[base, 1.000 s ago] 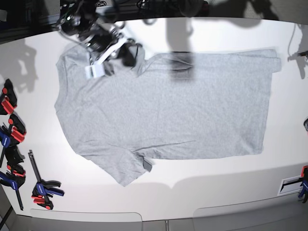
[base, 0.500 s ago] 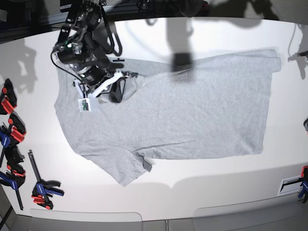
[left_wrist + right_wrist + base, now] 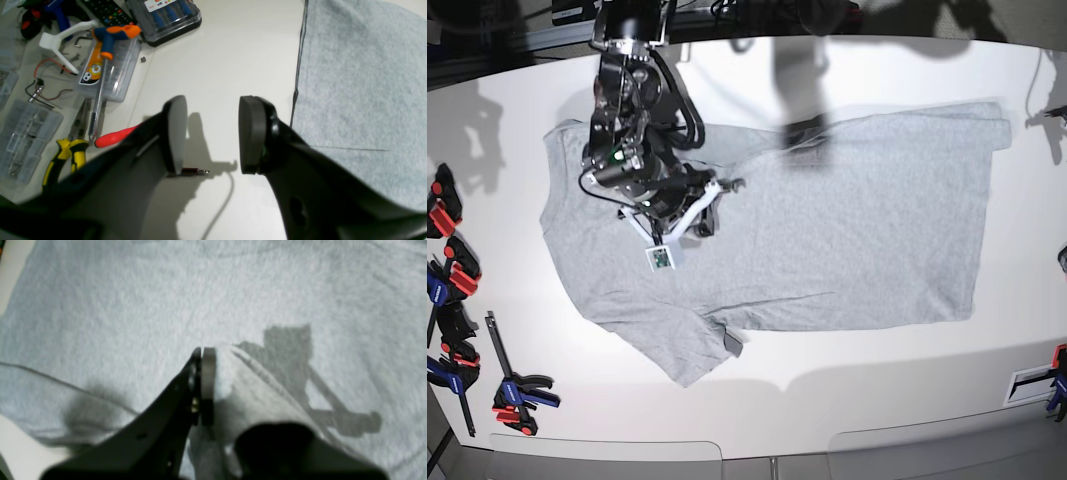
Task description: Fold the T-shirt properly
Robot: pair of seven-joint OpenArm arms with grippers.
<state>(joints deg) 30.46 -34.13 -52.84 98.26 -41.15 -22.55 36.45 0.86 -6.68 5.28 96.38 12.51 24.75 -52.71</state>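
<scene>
Right gripper [image 3: 208, 380] is pinched shut on a raised flap of the T-shirt [image 3: 827, 230], carrying it above the chest; flat cloth spreads beneath and ahead of it on all sides. Judging by the layout, folding has barely begun: one sleeve is being brought inward, while the near sleeve and the whole body lie unfolded across the worktop [image 3: 877, 380]. Left gripper [image 3: 208, 133] stands partly open and empty over bare worktop, with the shirt's hem edge just beside one of its fingers.
</scene>
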